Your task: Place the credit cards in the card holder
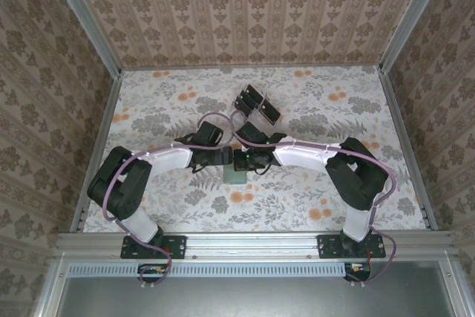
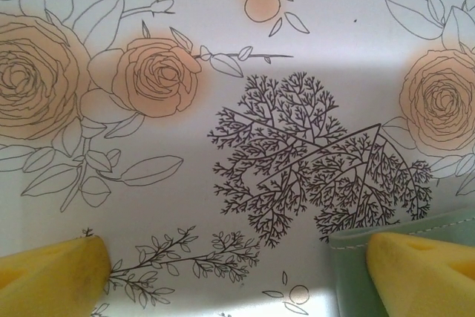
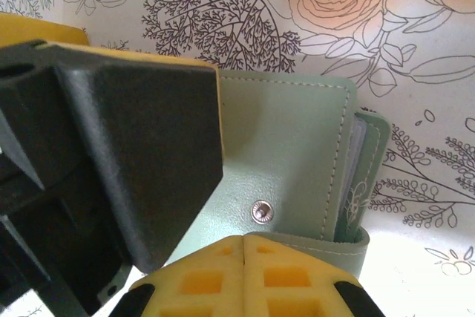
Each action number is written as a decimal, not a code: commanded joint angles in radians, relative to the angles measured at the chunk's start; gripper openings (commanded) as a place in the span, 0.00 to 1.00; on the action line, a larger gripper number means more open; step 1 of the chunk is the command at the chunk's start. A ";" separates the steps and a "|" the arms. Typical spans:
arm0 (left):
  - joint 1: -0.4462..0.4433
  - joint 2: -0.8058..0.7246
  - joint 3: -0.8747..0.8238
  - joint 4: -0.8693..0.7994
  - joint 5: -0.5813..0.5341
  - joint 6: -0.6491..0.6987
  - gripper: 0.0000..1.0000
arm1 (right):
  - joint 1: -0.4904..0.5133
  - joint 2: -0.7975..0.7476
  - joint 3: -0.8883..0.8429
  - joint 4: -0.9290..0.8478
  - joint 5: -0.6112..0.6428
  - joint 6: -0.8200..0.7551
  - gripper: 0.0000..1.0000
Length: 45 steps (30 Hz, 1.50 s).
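The grey-green card holder (image 1: 237, 177) lies flat at mid-table between both arms. In the right wrist view the card holder (image 3: 297, 146) shows a metal snap (image 3: 261, 211), and a strap (image 3: 349, 246) curls round its edge. My right gripper (image 3: 245, 252) is shut, its yellow pads meeting right over the strap's end; I cannot tell if it pinches the strap. My left gripper (image 2: 237, 276) is open wide. Its right fingertip (image 2: 423, 265) rests over a corner of the card holder (image 2: 356, 276), its left one over bare table. The credit cards (image 1: 256, 104) stand dark in a slotted rack behind the grippers.
The left gripper's black body (image 3: 119, 161) covers the card holder's left part in the right wrist view. Both arms crowd the table's middle (image 1: 237, 157). Patterned walls (image 1: 237, 12) close in the flowered tabletop (image 1: 148, 109) at the back and sides.
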 commanded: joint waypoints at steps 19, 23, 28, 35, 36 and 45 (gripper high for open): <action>-0.014 0.068 -0.068 0.019 0.044 -0.026 1.00 | -0.009 0.089 0.026 0.021 0.002 0.007 0.00; -0.017 0.067 -0.073 0.023 0.043 -0.027 1.00 | -0.009 0.054 0.017 0.030 0.006 0.013 0.00; -0.019 0.068 -0.076 0.027 0.045 -0.029 1.00 | -0.008 0.002 0.002 0.046 0.020 0.026 0.00; -0.020 0.071 -0.079 0.029 0.045 -0.028 1.00 | -0.008 0.009 0.018 0.049 0.019 0.028 0.00; -0.020 0.071 -0.080 0.029 0.046 -0.027 1.00 | -0.009 0.016 0.020 0.050 0.017 0.028 0.00; -0.021 0.072 -0.086 0.036 0.049 -0.028 1.00 | -0.008 0.066 0.016 0.071 0.000 0.039 0.00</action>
